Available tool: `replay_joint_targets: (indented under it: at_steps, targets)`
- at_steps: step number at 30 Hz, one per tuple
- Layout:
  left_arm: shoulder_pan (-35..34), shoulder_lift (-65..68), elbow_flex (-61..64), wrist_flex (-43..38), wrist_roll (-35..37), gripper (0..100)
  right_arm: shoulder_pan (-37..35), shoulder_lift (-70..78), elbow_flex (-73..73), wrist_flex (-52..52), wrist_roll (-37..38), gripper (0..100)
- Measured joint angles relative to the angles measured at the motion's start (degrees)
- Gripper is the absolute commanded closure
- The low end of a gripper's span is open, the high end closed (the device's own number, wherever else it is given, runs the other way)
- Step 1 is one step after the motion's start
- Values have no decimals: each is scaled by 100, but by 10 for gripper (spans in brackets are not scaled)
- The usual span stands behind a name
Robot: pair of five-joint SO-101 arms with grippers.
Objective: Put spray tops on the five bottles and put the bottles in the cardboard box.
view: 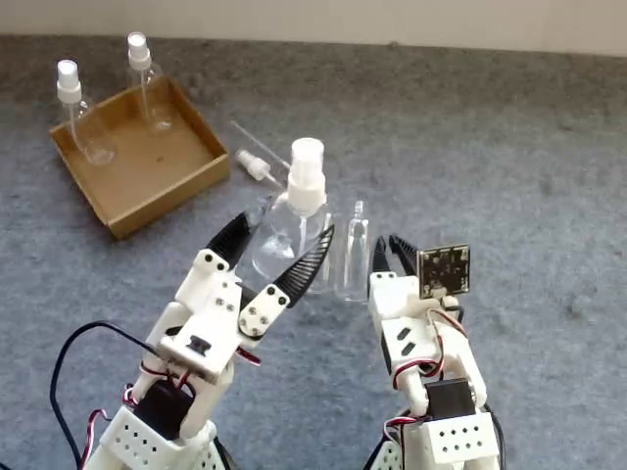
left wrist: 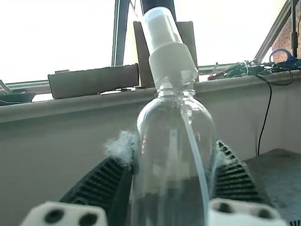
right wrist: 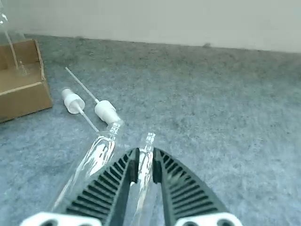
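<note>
1. Here, the grey worktop (view: pixel 509 147) carries everything, with the cardboard box (view: pixel 171 194) near its far left corner.
2. The left gripper (view: pixel 286 227) is raised over the middle of the worktop. Its fingers are set fairly wide and clamp the round body of the capped bottle (left wrist: pixel 171 136).
3. The right gripper (right wrist: pixel 146 155) sits low near the middle of the worktop. Its fingers are narrow and closed, empty, near a slim bare bottle (right wrist: pixel 148 141).
4. The capped bottle stands upright in the left fingers, spray top uppermost. The box lies away from it toward the far left corner, and the left arm is the nearer of the two. Carrying this bottle to the box looks like the coming move, and the upright axis suits setting it down on its base.
5. Two finished bottles, one (view: pixel 83 127) and another (view: pixel 152 98), stand inside the box along its far side.
6. The slim bare bottle lies flat with its open neck toward the far edge. A second bare bottle (right wrist: pixel 101 150) lies just beside it, on the side toward the box, roughly parallel.
7. Two loose spray tops, one (right wrist: pixel 73 101) and the other (right wrist: pixel 106 112), lie with their tubes between the bare bottles and the box. The second rests at the second bare bottle's mouth.
</note>
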Motion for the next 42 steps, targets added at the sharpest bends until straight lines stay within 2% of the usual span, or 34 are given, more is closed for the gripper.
replay_joint_targets:
  at_steps: [4,8,11,14,22,30,37,42]
  targets:
    - [0,0,0,281,0,899,-62,0,0,-158,-9,961]
    - [-53,0,0,281,0,899,-756,0,0,-202,-26,961]
    - [-475,0,0,281,0,899,-1407,0,0,-220,-44,961]
    - [-853,9,0,105,0,899,-1767,0,0,-308,-44,961]
    - [-1011,9,0,-615,0,899,-2189,0,9,-853,-44,961]
    - [-1319,62,-765,-325,0,899,-2259,0,9,-862,-44,961]
    - [-1363,1855,-1960,-264,0,899,-2295,0,9,-862,-44,961]
    - [-1046,3270,-2215,-413,0,899,-2295,0,9,-862,-44,961]
